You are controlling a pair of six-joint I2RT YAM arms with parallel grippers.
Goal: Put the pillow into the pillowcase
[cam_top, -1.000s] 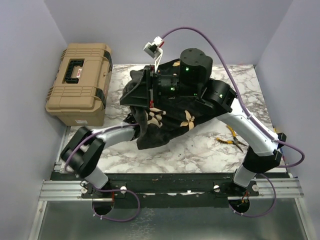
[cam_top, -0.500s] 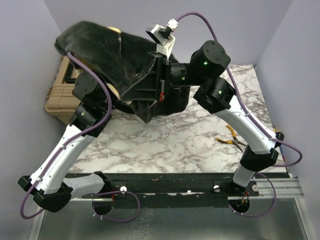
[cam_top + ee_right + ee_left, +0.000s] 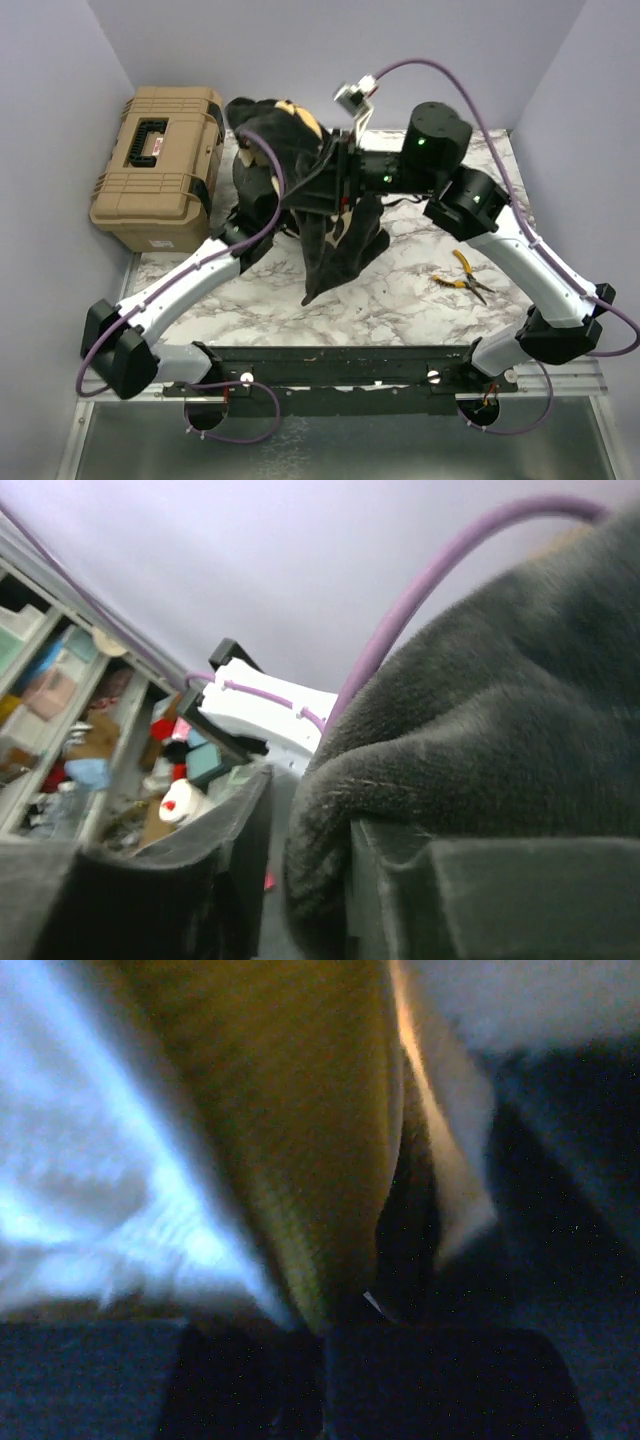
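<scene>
The black flower-printed pillowcase [image 3: 340, 240] hangs above the table, its lower end drooping toward the marble. A small yellow patch of the flower print shows at its top; the pillow is hidden inside. My left gripper [image 3: 325, 1345] is inside the sack, hidden in the top view, and is shut on the pillow's yellow edge band [image 3: 300, 1160], with white pillow fabric [image 3: 100, 1160] beside it. My right gripper [image 3: 328, 185] is opening on a fold of the pillowcase [image 3: 470, 720], and the plush lies loose between its fingers [image 3: 200, 880].
A tan toolbox [image 3: 160, 165] stands at the back left, close to the raised left arm. Yellow-handled pliers [image 3: 465, 280] lie on the marble table [image 3: 400, 300] at the right. Purple cables loop over both arms.
The bundle was lifted off the table and swung up to the back left. It has now come back toward the middle and hangs lower. The left arm rose and its gripper turned.
</scene>
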